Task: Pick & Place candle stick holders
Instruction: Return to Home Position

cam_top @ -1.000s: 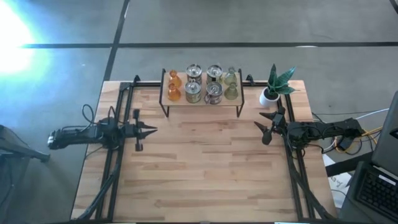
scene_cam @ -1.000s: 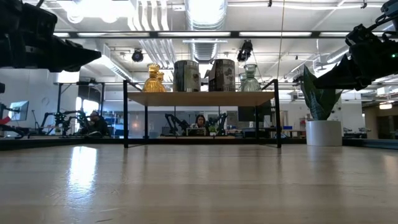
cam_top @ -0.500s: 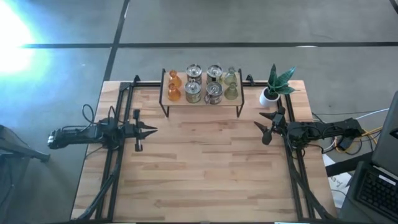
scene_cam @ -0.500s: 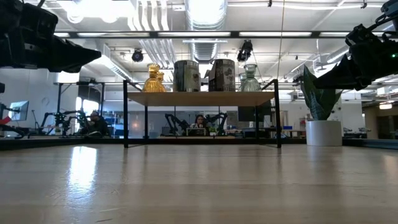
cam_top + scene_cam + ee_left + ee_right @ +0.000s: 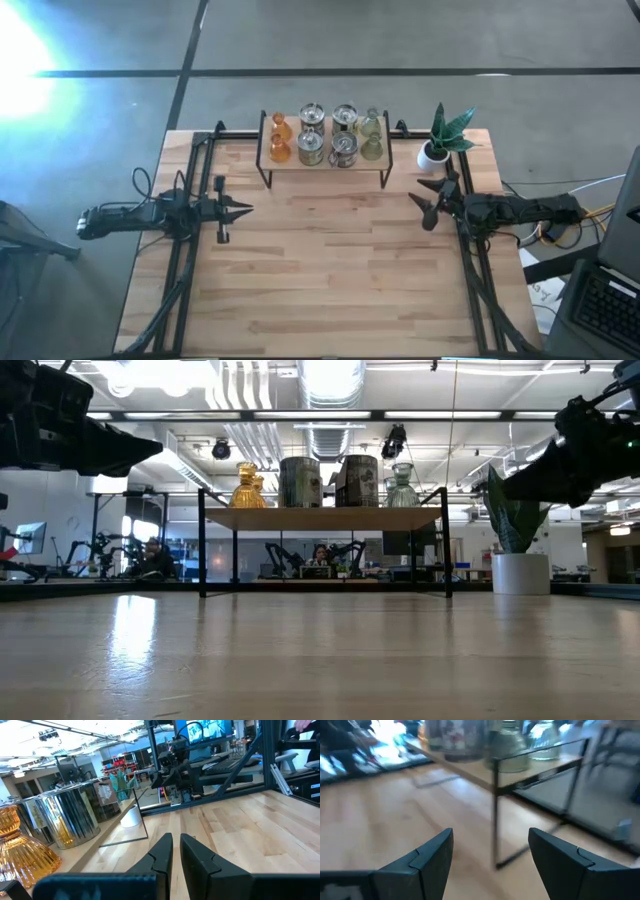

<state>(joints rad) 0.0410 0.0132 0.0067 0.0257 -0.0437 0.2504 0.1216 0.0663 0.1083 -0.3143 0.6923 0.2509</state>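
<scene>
**Holders on shelf, both arms clear**

The candle stick holders [image 5: 325, 137] stand on the shelf [image 5: 325, 163] at the far edge of the table [image 5: 320, 270]: orange toward the left arm, silvery in the middle, pale green toward the right. Left gripper [image 5: 248, 209] hangs over the left side, fingers pressed together, empty. Right gripper [image 5: 420, 205] hangs near the plant [image 5: 440, 140], fingers spread wide, empty.

A black-framed shelf [image 5: 322, 518] stands on the bench [image 5: 320, 660] and carries the candle stick holders [image 5: 299, 482]: orange at its left end, four silvery ones in the middle, pale green at its right end. A white-potted plant [image 5: 518, 573] stands to the right of the shelf. The left arm [image 5: 60, 435] and the right arm [image 5: 580, 455] hang high at either side.
</scene>
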